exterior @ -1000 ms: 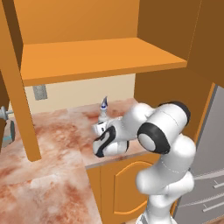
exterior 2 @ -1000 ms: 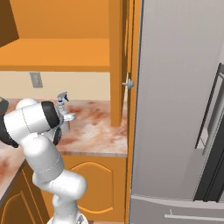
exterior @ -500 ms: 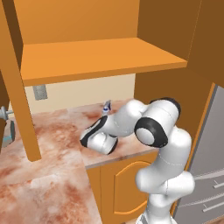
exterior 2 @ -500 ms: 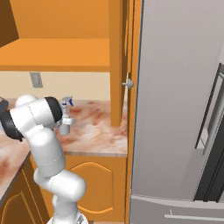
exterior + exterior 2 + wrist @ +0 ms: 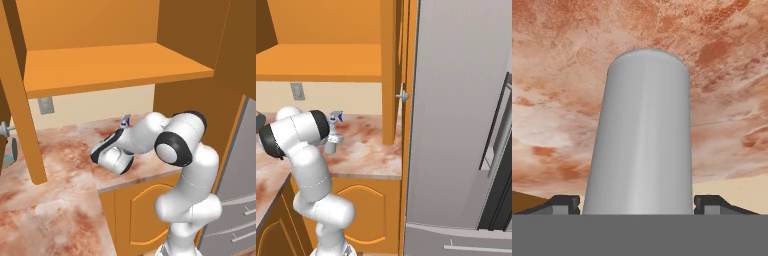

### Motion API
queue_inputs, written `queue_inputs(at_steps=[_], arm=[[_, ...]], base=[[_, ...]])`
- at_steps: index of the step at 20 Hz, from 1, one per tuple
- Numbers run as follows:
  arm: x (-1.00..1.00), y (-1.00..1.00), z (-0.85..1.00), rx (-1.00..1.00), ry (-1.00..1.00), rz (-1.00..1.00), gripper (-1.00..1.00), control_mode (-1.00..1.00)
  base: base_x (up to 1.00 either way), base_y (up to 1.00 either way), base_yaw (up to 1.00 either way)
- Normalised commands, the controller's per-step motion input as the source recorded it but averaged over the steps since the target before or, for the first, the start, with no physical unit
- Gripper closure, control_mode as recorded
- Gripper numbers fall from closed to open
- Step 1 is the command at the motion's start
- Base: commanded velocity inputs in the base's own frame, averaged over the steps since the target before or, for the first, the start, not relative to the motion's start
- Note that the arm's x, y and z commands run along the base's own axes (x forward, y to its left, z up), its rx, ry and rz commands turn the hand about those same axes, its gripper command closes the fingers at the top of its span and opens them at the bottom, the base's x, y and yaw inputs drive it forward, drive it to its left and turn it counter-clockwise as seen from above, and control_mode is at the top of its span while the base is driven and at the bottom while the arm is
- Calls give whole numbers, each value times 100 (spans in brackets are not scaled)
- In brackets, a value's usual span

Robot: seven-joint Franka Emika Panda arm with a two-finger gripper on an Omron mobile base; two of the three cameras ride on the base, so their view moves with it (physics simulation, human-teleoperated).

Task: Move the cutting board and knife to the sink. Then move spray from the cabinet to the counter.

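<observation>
You have the spray (image 5: 332, 135) standing upright on the marble worktop (image 5: 65, 150) below the cabinet shelf (image 5: 110, 65) | in the hand view its grey body (image 5: 643, 135) sits between the end effector (image 5: 637, 202) fingertips (image 5: 562, 204), spread wide, not visibly pressing it | arm low over worktop.

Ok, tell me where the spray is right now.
The spray stands on the counter under the cabinet shelf, between the open gripper's fingertips; in the right base view it sits just right of the arm.
</observation>
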Motion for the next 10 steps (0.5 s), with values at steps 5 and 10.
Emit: queue_inputs(at_steps=[5,10], arm=[[-15,12,-24,-2,-14,-12,-100,-100],[-23,15,-9,-2,-15,-10,-100,-100]], base=[[0,0,0],[0,0,0]])
